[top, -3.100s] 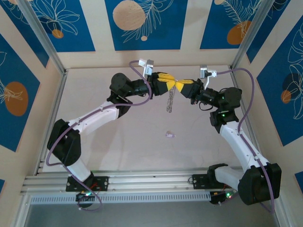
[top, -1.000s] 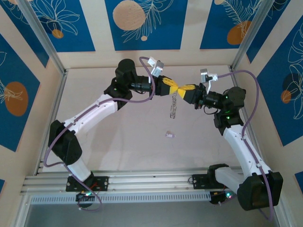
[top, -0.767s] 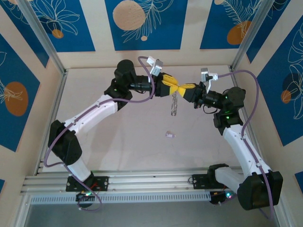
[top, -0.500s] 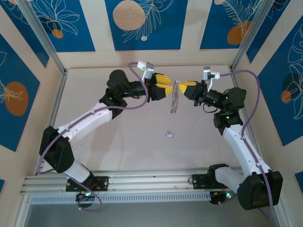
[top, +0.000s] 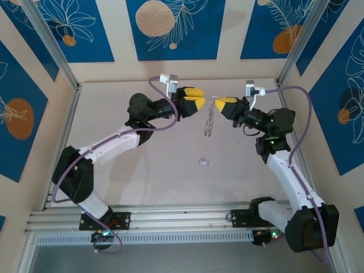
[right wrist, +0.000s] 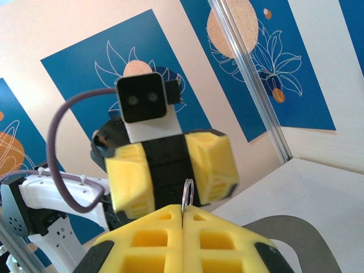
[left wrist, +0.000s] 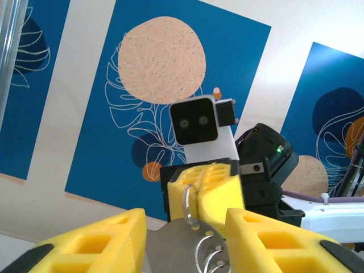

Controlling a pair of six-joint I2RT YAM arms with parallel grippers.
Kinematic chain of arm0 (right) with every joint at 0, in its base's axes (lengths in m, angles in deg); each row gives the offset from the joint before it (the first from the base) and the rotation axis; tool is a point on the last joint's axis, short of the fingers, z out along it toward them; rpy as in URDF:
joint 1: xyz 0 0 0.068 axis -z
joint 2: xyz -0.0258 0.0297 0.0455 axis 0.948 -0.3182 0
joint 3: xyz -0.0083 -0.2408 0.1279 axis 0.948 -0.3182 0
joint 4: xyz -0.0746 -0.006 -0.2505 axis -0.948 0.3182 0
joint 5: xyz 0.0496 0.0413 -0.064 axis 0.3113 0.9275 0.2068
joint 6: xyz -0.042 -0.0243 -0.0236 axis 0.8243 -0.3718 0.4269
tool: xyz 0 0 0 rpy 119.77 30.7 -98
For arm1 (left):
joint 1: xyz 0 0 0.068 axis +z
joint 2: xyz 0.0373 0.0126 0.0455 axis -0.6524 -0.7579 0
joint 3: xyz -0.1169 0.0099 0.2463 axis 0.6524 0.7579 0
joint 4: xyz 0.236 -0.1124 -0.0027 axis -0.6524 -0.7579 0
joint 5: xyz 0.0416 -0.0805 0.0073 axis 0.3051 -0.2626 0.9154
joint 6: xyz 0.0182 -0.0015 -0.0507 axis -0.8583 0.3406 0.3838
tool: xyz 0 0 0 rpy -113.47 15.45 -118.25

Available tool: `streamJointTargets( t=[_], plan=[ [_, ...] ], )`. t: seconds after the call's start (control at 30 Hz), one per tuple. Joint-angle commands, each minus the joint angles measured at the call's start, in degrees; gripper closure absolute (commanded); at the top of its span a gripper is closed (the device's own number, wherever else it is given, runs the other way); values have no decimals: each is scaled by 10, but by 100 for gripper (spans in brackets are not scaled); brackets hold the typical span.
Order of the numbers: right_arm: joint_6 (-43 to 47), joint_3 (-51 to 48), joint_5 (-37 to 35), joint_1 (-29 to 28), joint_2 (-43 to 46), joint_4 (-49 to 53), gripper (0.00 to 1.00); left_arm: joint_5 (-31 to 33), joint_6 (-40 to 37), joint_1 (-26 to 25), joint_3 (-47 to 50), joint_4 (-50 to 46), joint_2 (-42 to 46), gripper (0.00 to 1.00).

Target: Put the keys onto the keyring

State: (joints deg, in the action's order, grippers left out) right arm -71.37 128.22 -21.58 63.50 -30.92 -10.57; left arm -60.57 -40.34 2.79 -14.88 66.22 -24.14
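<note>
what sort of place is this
Probably a robot lab test cell: a left arm and right arm bolted to an aluminium rail, inside blue leaf-print wall panels on metal posts.

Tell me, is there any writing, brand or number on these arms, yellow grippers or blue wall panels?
No text can be read.
The blue wall panels bear only leaf and circle drawings.
The left gripper, the right gripper and the white wrist camera carry no lettering.
The keyring is too small to tell.
</note>
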Motion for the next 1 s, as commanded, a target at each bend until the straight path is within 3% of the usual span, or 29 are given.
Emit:
streamJointTargets(
  t=[0.0, 0.27, 0.6, 0.97],
  plan=[
    [-7, -3, -17, -5, 0, -30, 100, -16, 47, 1, -26, 72, -20, 59],
    [-7, -5, -7, -6, 1, -38, 100, -26, 74, -6, -33, 110, -39, 59],
    [107, 30, 106, -5, 32, 49, 100, -69, 40, -1, -6, 96, -10, 60],
    [122, 62, 167, -9, 28, 46, 100, -121, 17, 26, 30, 94, 26, 63]
  ],
)
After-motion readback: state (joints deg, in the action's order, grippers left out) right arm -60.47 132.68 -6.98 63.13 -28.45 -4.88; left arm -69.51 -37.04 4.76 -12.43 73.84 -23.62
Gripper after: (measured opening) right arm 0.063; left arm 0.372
